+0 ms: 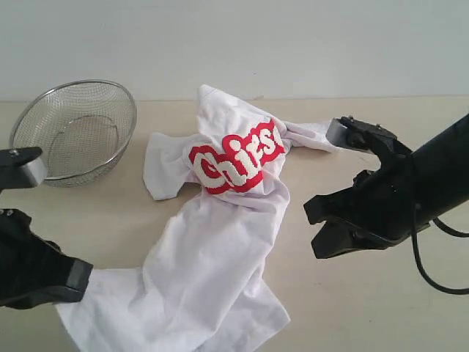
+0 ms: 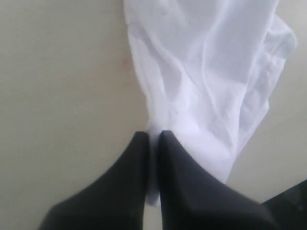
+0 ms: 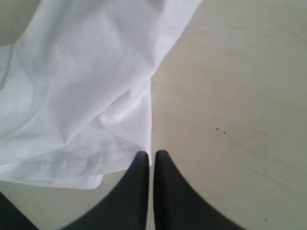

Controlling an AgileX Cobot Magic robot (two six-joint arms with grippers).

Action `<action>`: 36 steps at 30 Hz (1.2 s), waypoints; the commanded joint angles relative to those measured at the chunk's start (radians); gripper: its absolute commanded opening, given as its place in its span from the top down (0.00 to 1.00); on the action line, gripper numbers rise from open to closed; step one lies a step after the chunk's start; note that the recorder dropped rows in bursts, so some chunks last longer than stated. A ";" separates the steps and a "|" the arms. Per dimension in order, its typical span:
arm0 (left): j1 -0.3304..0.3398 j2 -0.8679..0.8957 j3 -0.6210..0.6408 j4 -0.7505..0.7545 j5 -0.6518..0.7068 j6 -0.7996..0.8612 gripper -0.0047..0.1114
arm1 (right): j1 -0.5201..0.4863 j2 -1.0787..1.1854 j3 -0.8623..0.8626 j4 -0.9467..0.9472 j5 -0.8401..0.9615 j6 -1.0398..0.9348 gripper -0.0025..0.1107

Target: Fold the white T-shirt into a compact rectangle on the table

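While the white T-shirt (image 1: 220,242) lies crumpled, a mesh bowl (image 1: 77,139) stands near.

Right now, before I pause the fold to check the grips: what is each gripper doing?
Left gripper: shut on a bunched edge of the white T-shirt.
Right gripper: shut, no cloth seen between the jaws.

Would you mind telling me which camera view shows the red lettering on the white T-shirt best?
The exterior view: the red lettering shows clearly on the crumpled white T-shirt. Both wrist views show only plain white cloth and bare table, no lettering.
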 commanded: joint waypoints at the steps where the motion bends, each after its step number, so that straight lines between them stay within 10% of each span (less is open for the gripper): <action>1: -0.004 -0.138 -0.041 0.004 0.047 -0.045 0.92 | -0.001 0.011 0.003 0.044 0.060 -0.044 0.98; 9: -0.004 -0.194 -0.298 0.008 0.063 -0.031 0.92 | 0.001 0.019 0.003 0.106 0.083 -0.088 0.95; 15: -0.004 -0.126 -0.284 0.015 0.139 -0.020 0.92 | 0.059 0.019 0.003 0.134 0.058 -0.109 0.46; 36: -0.004 0.552 -0.217 -0.348 -0.193 0.493 0.92 | 0.079 0.019 0.003 0.140 -0.039 -0.094 0.93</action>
